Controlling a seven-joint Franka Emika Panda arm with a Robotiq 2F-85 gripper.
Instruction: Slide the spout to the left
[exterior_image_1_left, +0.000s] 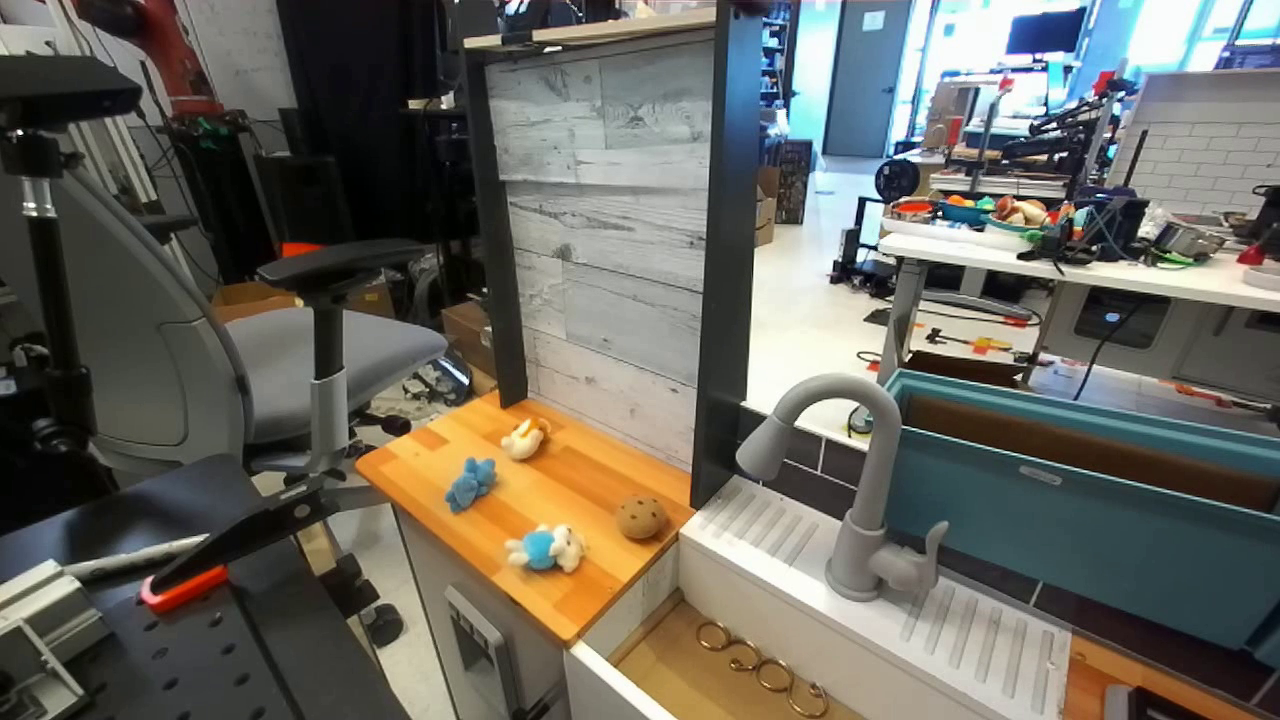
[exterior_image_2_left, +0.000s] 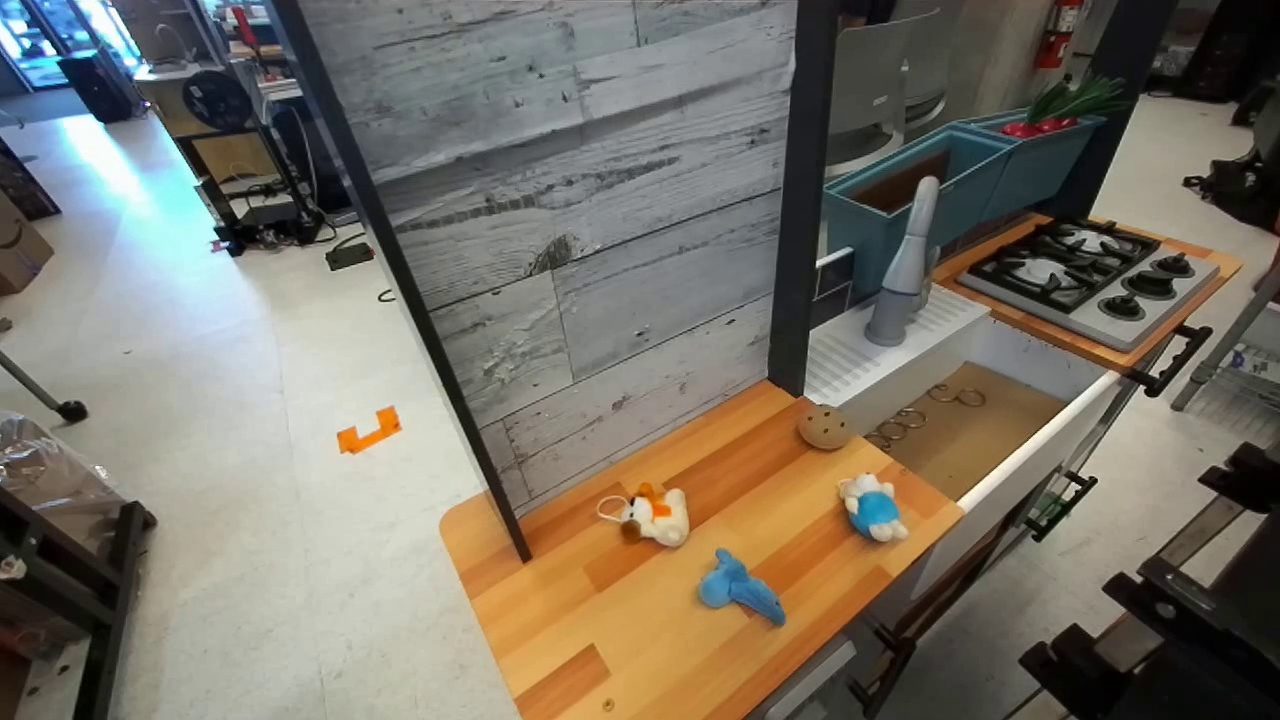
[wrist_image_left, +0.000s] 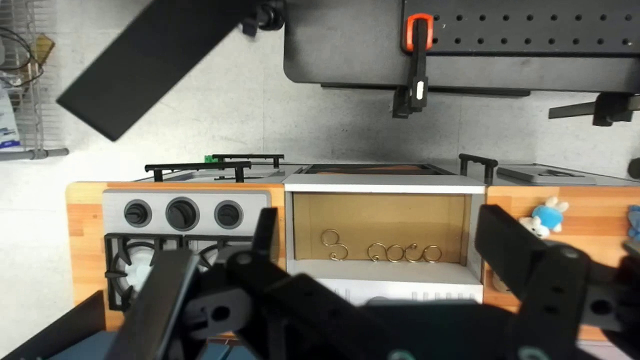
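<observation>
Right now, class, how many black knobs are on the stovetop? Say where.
3, in a row in the wrist view: left knob, larger middle knob, right knob. None seems hidden.

Lab: mock kitchen counter (exterior_image_1_left: 578, 490), perforated bench (wrist_image_left: 517, 29), cluttered white table (exterior_image_1_left: 960, 256).

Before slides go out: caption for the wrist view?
Open gripper, nothing held, frames the sink; stove at picture left, plush toys at picture right.

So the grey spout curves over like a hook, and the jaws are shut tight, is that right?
Not quite: the jaws aren't shut, they stand wide open, as the wrist view shows. The grey spout does curve over like a hook, seen in an exterior view.
</observation>
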